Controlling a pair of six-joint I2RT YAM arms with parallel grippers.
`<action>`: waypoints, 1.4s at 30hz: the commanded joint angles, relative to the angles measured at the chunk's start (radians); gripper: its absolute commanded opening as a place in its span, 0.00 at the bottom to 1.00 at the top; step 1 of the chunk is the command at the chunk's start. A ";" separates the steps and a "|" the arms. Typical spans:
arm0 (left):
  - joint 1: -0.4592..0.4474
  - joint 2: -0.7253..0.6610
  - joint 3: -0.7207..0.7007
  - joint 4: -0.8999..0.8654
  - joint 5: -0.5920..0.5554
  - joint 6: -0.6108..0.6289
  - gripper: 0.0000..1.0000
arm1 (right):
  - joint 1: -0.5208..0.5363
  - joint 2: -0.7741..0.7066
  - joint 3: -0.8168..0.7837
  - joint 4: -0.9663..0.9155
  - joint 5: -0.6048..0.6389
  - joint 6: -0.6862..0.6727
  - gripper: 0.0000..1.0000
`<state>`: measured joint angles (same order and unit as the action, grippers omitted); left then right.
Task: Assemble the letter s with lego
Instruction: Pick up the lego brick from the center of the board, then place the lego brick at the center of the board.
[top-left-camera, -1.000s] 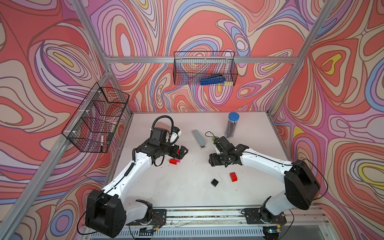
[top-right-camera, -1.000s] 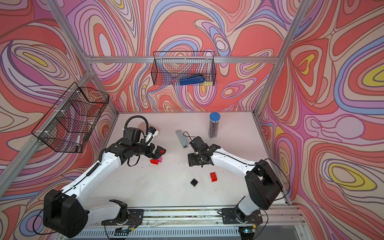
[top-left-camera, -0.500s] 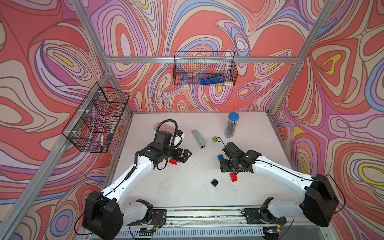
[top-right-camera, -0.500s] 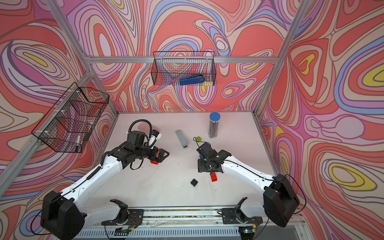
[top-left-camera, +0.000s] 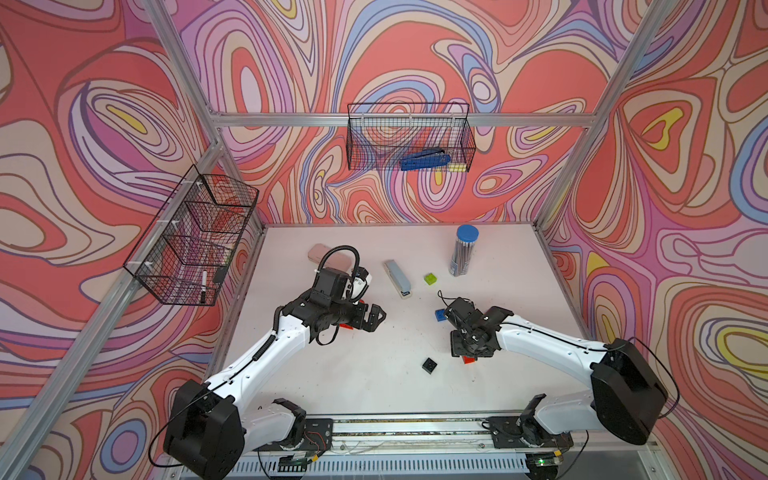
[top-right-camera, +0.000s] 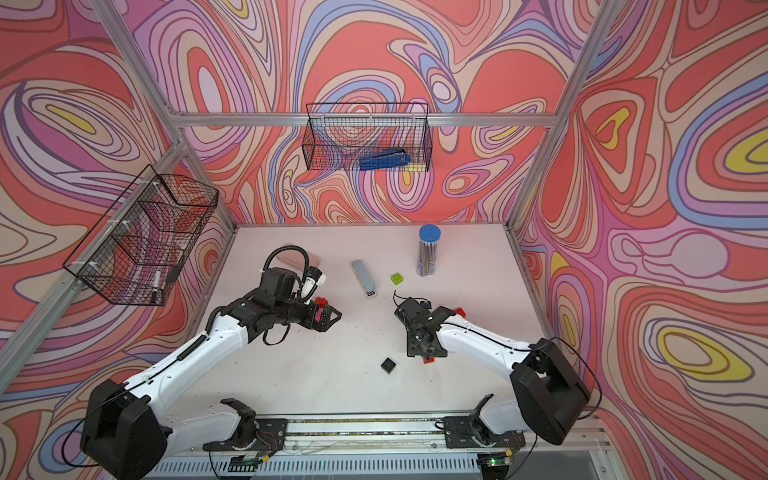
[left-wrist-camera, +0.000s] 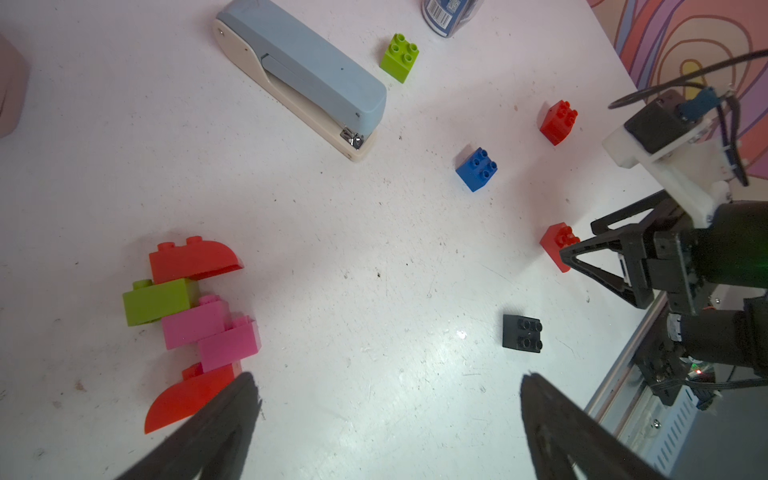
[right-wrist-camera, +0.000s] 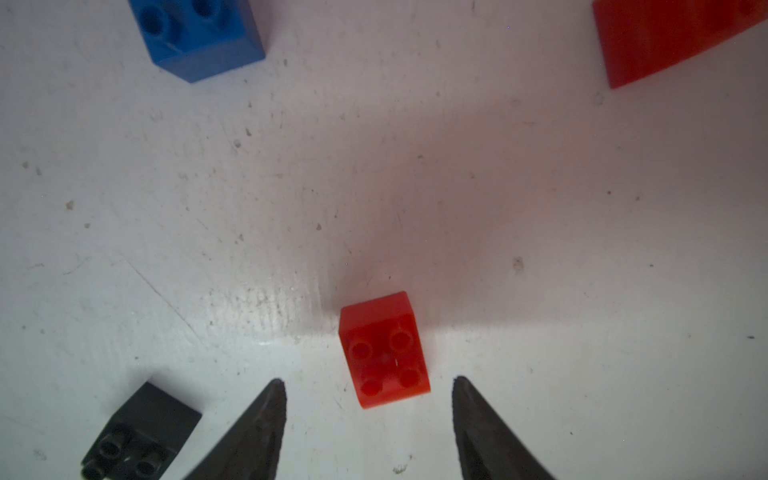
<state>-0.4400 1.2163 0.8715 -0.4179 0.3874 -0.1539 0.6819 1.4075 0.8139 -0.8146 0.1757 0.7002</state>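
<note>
The half-built lego stack (left-wrist-camera: 191, 328), red, lime and pink, lies flat on the table (top-left-camera: 374, 386) left of centre in both top views, largely hidden under the left gripper (left-wrist-camera: 388, 382). Its fingers are spread wide and empty, one tip just beside a red curved end of the stack. Right of centre, a loose red brick (right-wrist-camera: 382, 349) sits between the parted fingers of the right gripper (right-wrist-camera: 369, 384), bare table showing on both sides, nothing grasped. A black brick (right-wrist-camera: 141, 432) and a blue brick (right-wrist-camera: 199, 37) lie near; the stapler (top-left-camera: 397, 279) lies above centre.
</note>
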 joint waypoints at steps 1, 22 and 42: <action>-0.006 0.001 0.008 0.000 -0.009 -0.009 1.00 | -0.027 0.029 -0.021 0.065 0.002 -0.004 0.63; -0.006 0.016 0.054 -0.082 -0.068 -0.029 1.00 | -0.051 0.031 -0.001 0.079 -0.085 0.083 0.22; 0.000 -0.106 0.043 -0.193 -0.150 -0.093 1.00 | 0.102 0.380 0.351 0.157 -0.123 0.591 0.20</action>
<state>-0.4397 1.1313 0.9169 -0.5751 0.2520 -0.2199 0.7719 1.7523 1.1358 -0.6834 0.0547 1.1690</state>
